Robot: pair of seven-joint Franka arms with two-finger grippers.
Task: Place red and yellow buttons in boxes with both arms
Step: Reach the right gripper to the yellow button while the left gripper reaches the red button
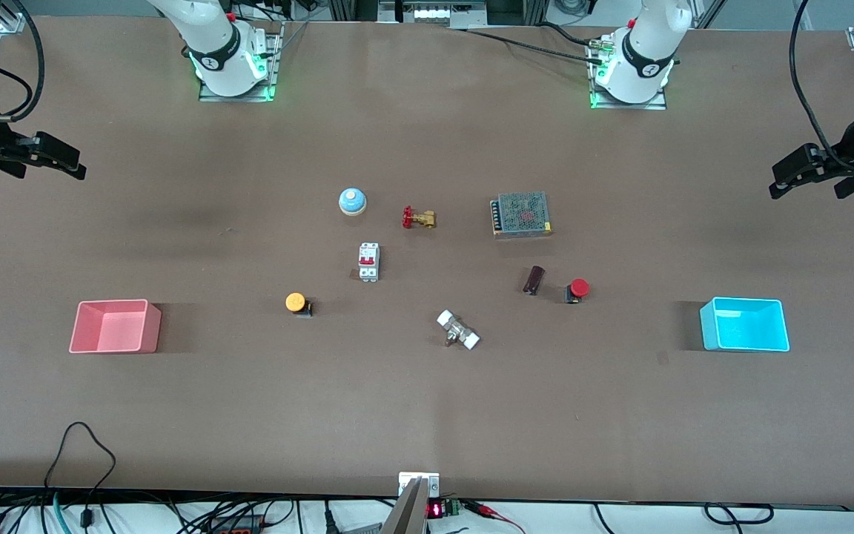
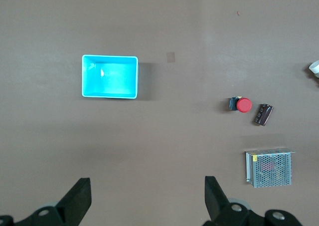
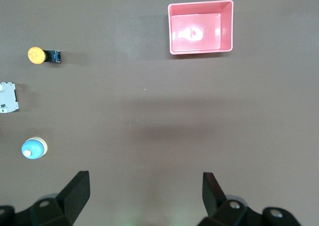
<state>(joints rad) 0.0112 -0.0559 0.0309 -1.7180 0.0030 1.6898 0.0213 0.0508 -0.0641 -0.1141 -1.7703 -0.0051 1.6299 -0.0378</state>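
The red button [image 1: 578, 289] lies on the table toward the left arm's end, between a dark cylinder and the cyan box [image 1: 746, 324]. The yellow button [image 1: 296, 302] lies toward the right arm's end, with the pink box [image 1: 112, 326] farther that way. Both boxes are empty. My left gripper [image 1: 777, 182] hangs open and empty high over the table's left-arm end. Its wrist view shows its gripper [image 2: 147, 183], the cyan box [image 2: 109, 76] and the red button [image 2: 241, 105]. My right gripper [image 1: 71, 165] hangs open and empty over the right-arm end. Its wrist view shows its gripper [image 3: 145, 178], the pink box [image 3: 199, 26] and the yellow button [image 3: 37, 55].
In the middle lie a blue-and-white bell [image 1: 352, 201], a brass valve with a red handle [image 1: 418, 218], a white circuit breaker [image 1: 368, 262], a mesh-covered power supply [image 1: 521, 214], a dark cylinder [image 1: 534, 279] and a white-ended fitting [image 1: 458, 330].
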